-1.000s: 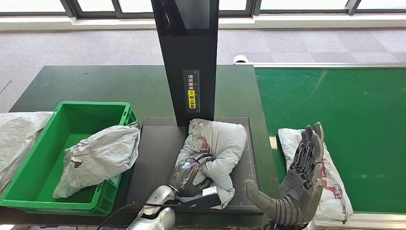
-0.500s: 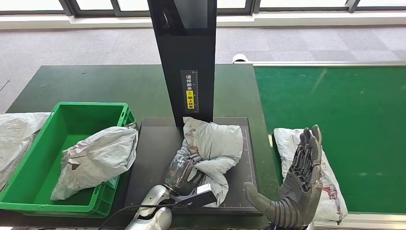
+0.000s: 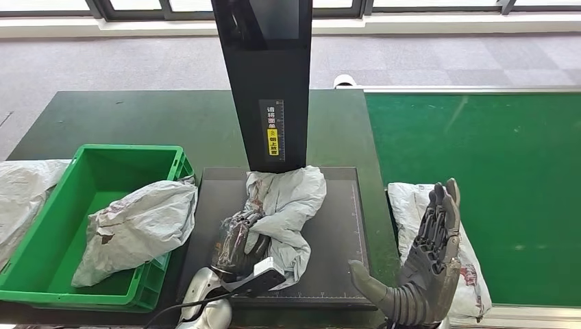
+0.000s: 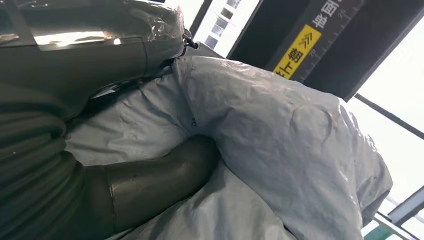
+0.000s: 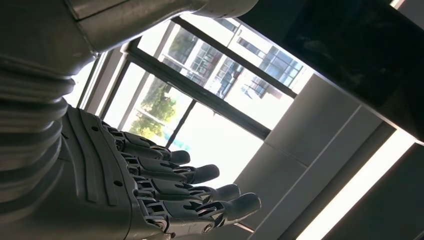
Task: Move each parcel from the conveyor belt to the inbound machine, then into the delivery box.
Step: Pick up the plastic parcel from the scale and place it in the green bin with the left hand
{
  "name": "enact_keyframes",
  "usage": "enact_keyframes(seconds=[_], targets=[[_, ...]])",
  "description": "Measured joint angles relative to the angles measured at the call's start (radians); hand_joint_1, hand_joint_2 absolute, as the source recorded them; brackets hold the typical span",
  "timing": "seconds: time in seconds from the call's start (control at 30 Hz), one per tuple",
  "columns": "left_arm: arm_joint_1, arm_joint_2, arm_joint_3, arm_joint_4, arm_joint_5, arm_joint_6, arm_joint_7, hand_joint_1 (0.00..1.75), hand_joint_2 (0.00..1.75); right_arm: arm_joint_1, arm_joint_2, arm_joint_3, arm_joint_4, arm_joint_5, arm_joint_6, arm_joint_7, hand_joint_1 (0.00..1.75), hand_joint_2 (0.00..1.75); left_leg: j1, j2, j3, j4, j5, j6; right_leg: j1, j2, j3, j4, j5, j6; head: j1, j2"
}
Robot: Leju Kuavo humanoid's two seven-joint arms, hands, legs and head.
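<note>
1. Closest in, the right hand (image 3: 428, 264) is held up near the table's front edge, palm turned inward, fingers straight and spread, thumb sticking out to the side, nothing in it. Same story from its wrist (image 5: 150, 190): fingers stretched out and apart against the windows.
2. Just behind that hand, a grey parcel (image 3: 418, 205) with reddish smudges lies on the near end of the green conveyor belt (image 3: 493, 157), partly hidden by the fingers.
3. The left hand (image 3: 236, 240) is raised above the black scanner plate (image 3: 339, 233), fingers curled into a crumpled grey bag (image 3: 288, 202). So it's gripping that one. From the wrist you can see the thumb (image 4: 160, 175) tucked under the bag's folds (image 4: 280, 145).
4. That bag is held up above the plate's left-middle part, its far end close to the black scanner column (image 3: 267, 82).
5. Left of the plate is the green bin (image 3: 96, 171), with another grey bag (image 3: 137, 226) slumped inside and draping over its right rim.
6. One more grey bag (image 3: 24, 199) lies on the dark table (image 3: 137, 116), touching the bin's left side.
</note>
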Motion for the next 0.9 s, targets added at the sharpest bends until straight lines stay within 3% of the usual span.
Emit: enact_keyframes(seconds=[0.23,0.63,0.9], targets=[[0.029,0.002,0.017,-0.064,0.047,0.018,-0.042,1.75,1.75,-0.001,0.0,0.0,0.0,-0.004,0.0,0.0,0.0,1.75,0.0,0.0,-0.002,0.0,0.0,0.0,0.0,0.0,-0.002,0.0,0.0,0.0,0.0,0.0],[0.189,0.02,0.075,-0.48,0.247,0.098,-0.161,1.75,1.75,0.001,0.0,-0.001,0.0,-0.02,0.0,0.0,0.0,1.75,0.0,0.001,-0.003,0.0,0.0,0.0,0.0,0.001,-0.004,0.0,0.0,0.0,0.0,0.0],[0.227,0.087,0.091,-0.694,0.4,0.183,-0.168,1.75,1.75,0.031,0.0,-0.003,-0.004,-0.006,0.0,0.0,0.0,1.75,0.0,0.001,-0.003,0.0,0.0,0.0,0.0,0.001,-0.004,0.0,0.0,0.0,0.0,0.0]])
